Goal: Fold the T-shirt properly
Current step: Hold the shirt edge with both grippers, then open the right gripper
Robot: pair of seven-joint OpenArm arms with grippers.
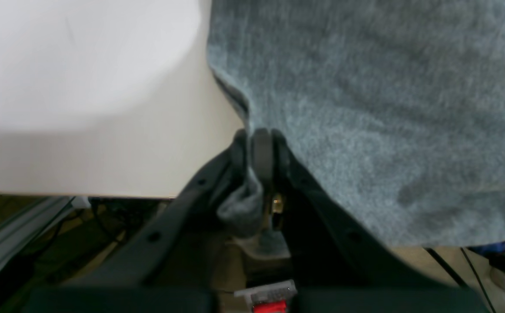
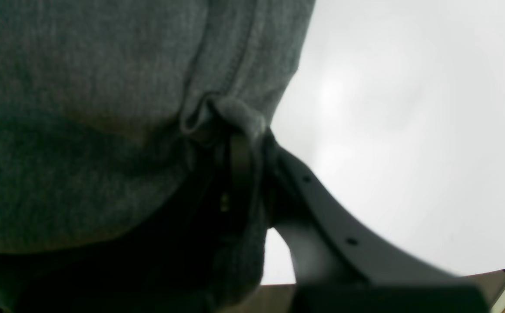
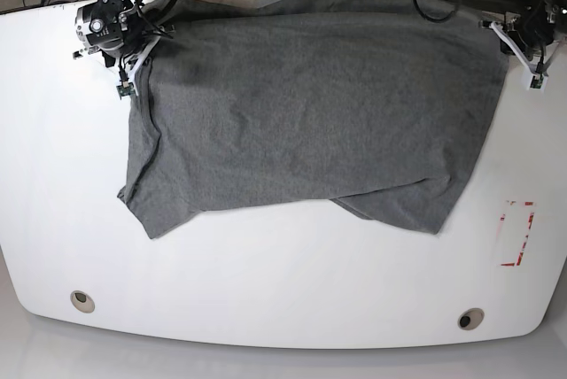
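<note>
Heather-grey knit, the T-shirt (image 3: 310, 104) lies spread across the far half of the white table (image 3: 283, 290), one sleeve trailing toward 7 o'clock and a folded flap at about 5 o'clock. Left gripper (image 1: 259, 150), at 2 o'clock in the base view, is pressed together on a bunched edge of the cloth; a tuft pokes out below the fingers (image 1: 262, 152). Right gripper (image 2: 239, 143), at 10 o'clock, is likewise pinching a gathered hem, though that wrist view is dim and the contact is probably hem, not sleeve. Red tape mark (image 3: 516, 233) on the table at 4 o'clock, apart from the shirt
</note>
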